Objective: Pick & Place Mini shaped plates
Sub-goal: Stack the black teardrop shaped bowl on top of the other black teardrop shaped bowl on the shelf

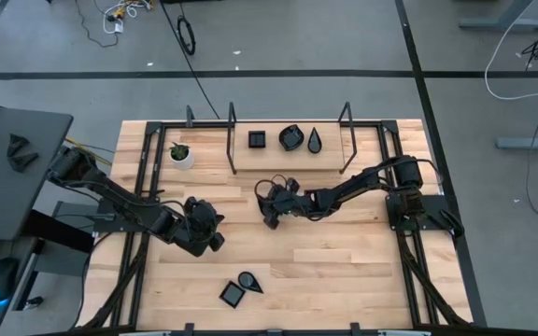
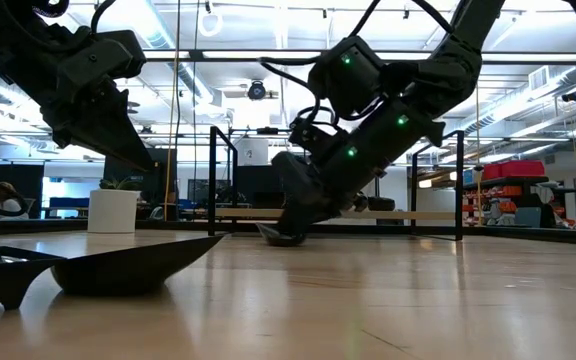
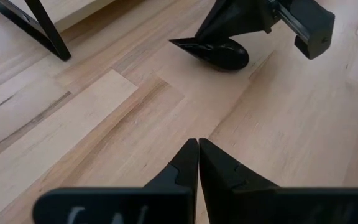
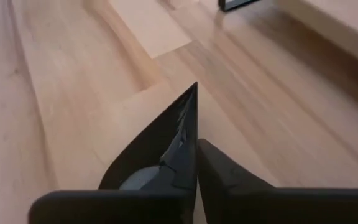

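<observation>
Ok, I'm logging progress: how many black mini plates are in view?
6. Three at the back: square plate, rounded plate, teardrop plate. Two near the front edge: front square, front teardrop. One held teardrop in the right gripper at mid-table. Arms may hide others.

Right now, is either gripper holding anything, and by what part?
The right gripper pinches a teardrop plate by its rim; the left gripper holds nothing.
</observation>
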You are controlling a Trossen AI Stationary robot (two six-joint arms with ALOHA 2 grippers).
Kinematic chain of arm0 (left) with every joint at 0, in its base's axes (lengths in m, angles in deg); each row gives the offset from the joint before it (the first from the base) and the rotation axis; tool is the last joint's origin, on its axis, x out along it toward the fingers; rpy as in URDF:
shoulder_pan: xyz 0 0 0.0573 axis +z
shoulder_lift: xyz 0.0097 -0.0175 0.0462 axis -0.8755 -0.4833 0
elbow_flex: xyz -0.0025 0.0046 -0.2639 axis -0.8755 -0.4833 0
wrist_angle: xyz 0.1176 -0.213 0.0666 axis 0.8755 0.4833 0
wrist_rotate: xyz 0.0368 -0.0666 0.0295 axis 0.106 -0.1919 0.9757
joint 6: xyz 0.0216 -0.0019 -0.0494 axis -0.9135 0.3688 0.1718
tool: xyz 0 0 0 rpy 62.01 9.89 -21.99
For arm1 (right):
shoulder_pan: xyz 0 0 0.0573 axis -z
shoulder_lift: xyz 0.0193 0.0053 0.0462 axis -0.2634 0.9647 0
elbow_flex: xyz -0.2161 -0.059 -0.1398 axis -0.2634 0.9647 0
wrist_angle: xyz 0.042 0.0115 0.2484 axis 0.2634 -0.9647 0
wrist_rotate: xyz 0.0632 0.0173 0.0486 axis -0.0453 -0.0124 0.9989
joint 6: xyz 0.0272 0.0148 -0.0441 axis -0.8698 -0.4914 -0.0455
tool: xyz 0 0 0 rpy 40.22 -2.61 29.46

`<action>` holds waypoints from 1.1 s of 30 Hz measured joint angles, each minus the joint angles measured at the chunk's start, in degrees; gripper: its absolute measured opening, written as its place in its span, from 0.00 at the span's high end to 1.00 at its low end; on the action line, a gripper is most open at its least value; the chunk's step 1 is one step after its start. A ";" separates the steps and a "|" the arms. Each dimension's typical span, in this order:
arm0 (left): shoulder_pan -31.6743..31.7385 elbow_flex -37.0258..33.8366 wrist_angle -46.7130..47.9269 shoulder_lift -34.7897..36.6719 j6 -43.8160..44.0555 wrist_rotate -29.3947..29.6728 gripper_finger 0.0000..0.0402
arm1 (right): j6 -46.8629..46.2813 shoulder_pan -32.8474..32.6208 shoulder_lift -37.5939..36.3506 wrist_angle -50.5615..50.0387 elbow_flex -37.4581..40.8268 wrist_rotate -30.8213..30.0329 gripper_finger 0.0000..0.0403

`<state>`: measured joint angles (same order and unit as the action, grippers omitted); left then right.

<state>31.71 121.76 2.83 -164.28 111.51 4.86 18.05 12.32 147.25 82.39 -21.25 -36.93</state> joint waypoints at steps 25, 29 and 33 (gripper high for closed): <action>0.00 0.00 -0.10 0.00 -0.09 0.51 0.96 | -2.88 11.01 -28.92 -29.79 -0.02 -19.96 0.99; 0.00 0.00 -0.11 0.00 -0.24 0.59 0.96 | -1.14 18.44 -27.08 -33.26 -0.02 -19.83 0.99; 0.00 0.00 -0.16 0.00 -0.23 0.61 0.96 | -0.96 23.30 -25.04 -34.82 -0.02 -19.68 0.99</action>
<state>31.71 121.76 2.66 -164.28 111.28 5.47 17.08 35.62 122.21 47.56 -21.27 -56.62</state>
